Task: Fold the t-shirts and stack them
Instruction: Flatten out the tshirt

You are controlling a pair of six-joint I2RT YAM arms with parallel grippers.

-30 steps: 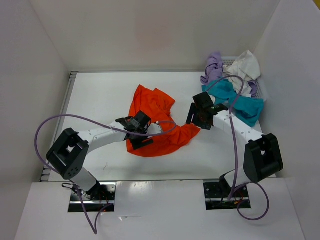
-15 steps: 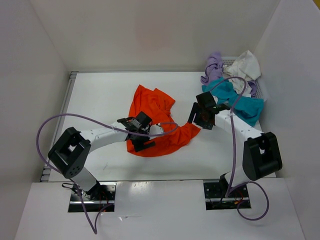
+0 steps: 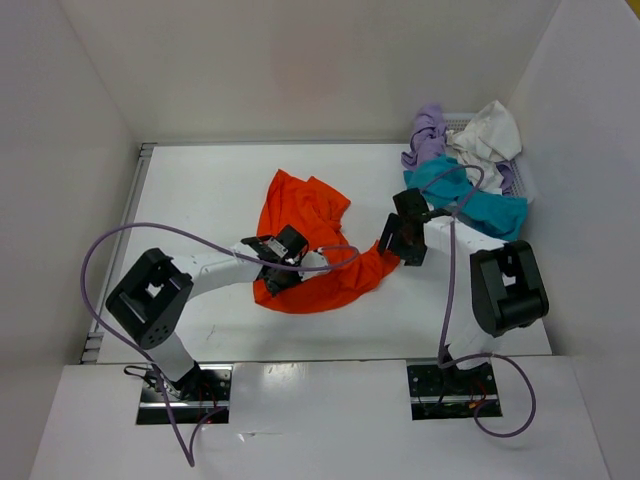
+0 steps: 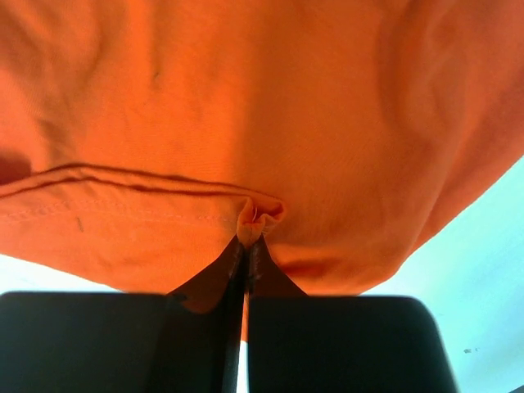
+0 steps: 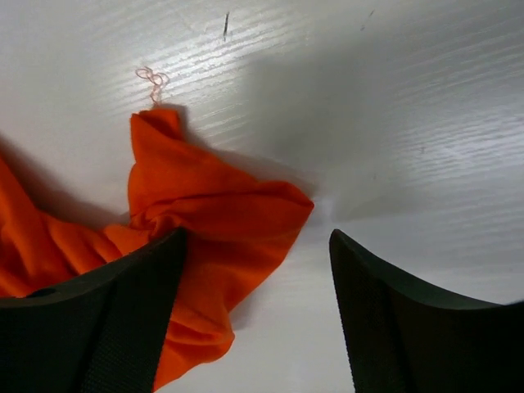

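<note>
A crumpled orange t-shirt (image 3: pixel 310 230) lies mid-table. My left gripper (image 3: pixel 268 281) sits at its near left edge, shut on a pinched fold of the hem (image 4: pixel 255 221) of the orange t-shirt (image 4: pixel 270 106). My right gripper (image 3: pixel 397 243) hovers low over the shirt's right corner (image 5: pixel 213 221), jaws open, with the cloth under the left finger and the shirt's corner between the tips. The teal-blue (image 3: pixel 470 205), lavender purple (image 3: pixel 428 132) and off-white (image 3: pixel 490 132) t-shirts are heaped at the back right.
A white mesh basket (image 3: pixel 516 180) holds the heaped shirts at the back right, against the right wall. White walls close in the table on three sides. A loose orange thread (image 5: pixel 152 79) lies on the table beyond the shirt corner.
My left gripper has shut on the orange hem. The right gripper has stayed at the shirt's right corner.
</note>
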